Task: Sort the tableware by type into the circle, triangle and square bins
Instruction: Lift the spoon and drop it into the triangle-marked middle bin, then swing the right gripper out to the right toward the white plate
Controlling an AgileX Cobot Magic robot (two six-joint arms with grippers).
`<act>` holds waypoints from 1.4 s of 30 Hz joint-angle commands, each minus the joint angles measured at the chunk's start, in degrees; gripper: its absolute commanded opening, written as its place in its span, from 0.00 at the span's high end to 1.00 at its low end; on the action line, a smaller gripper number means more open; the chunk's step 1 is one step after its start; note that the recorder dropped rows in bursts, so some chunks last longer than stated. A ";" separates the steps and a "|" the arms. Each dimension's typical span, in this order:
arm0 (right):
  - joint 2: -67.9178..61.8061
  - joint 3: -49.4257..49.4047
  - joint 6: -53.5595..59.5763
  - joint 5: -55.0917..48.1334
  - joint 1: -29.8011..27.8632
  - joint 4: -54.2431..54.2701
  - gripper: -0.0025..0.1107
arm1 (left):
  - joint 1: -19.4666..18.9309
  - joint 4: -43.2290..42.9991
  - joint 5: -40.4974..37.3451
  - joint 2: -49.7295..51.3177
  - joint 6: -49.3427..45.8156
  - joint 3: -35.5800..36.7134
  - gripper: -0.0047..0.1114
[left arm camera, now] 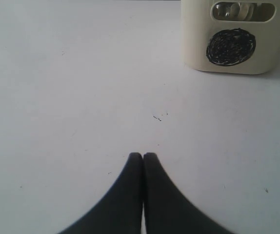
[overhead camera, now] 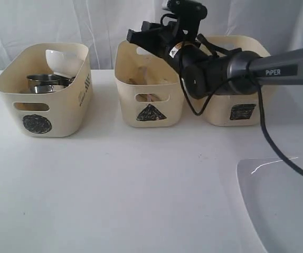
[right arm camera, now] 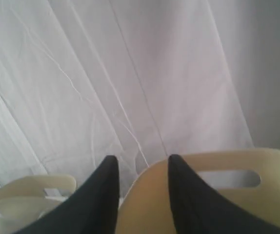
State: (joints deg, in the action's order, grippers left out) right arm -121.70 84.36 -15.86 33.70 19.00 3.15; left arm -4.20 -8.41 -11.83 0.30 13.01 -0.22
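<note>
Three cream bins stand in a row at the back: the circle bin [overhead camera: 43, 113], the triangle bin [overhead camera: 150, 108] and the square bin [overhead camera: 241, 113]. Steel mugs [overhead camera: 46, 81] lie in the circle bin. Brown wooden pieces [overhead camera: 150, 98] show through the triangle bin's handle slot. My right gripper [overhead camera: 136, 37] hangs open and empty above the triangle bin's back left rim [right arm camera: 213, 168]; its fingers [right arm camera: 106, 180] stand apart. A large white square plate [overhead camera: 283, 205] lies at the front right. My left gripper [left arm camera: 143, 156] is shut and empty, low over the table, facing the circle bin [left arm camera: 232, 63].
A white curtain [overhead camera: 35, 26] hangs right behind the bins. My right arm [overhead camera: 236, 68] crosses in front of the square bin, and its cable [overhead camera: 270, 139] loops down toward the plate. Bare white table [overhead camera: 114, 184] spreads in front of the bins.
</note>
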 commanded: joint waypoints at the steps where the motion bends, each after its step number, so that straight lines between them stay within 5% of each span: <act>1: 5.18 0.33 0.11 -13.45 -0.28 -0.05 0.68 | 0.28 0.46 0.25 -0.30 0.10 0.22 0.96; 6: 14.94 0.33 0.60 -44.16 -0.54 -0.81 0.72 | 0.28 0.46 0.25 -0.30 0.10 0.22 0.96; 10: 24.78 -0.79 3.85 -63.73 -0.77 -9.45 0.84 | 0.28 0.46 0.25 -0.30 0.10 0.22 0.96; 19: 43.00 -15.02 0.28 -66.75 -5.76 -18.58 0.97 | 0.28 0.46 0.25 -0.30 0.10 0.22 0.96; 28: 55.17 -35.88 1.16 -67.48 -19.30 -19.04 0.98 | 0.28 0.46 0.25 -0.30 0.10 0.22 0.96; 34: 57.77 -39.63 25.35 -75.56 -28.61 1.21 0.98 | 0.28 0.46 0.25 -0.30 0.10 0.22 0.96; 39: 49.18 -36.46 44.11 -85.16 -35.88 25.68 0.98 | 0.28 0.46 0.25 -0.30 0.10 0.22 0.96; 42: 41.11 -31.15 47.91 -92.58 -40.40 31.52 0.98 | 0.28 0.46 0.25 -0.30 0.10 0.22 0.96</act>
State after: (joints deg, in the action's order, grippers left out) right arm -75.11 49.20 26.51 -53.81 -17.77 28.04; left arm -4.20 -8.41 -11.83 0.30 13.01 -0.22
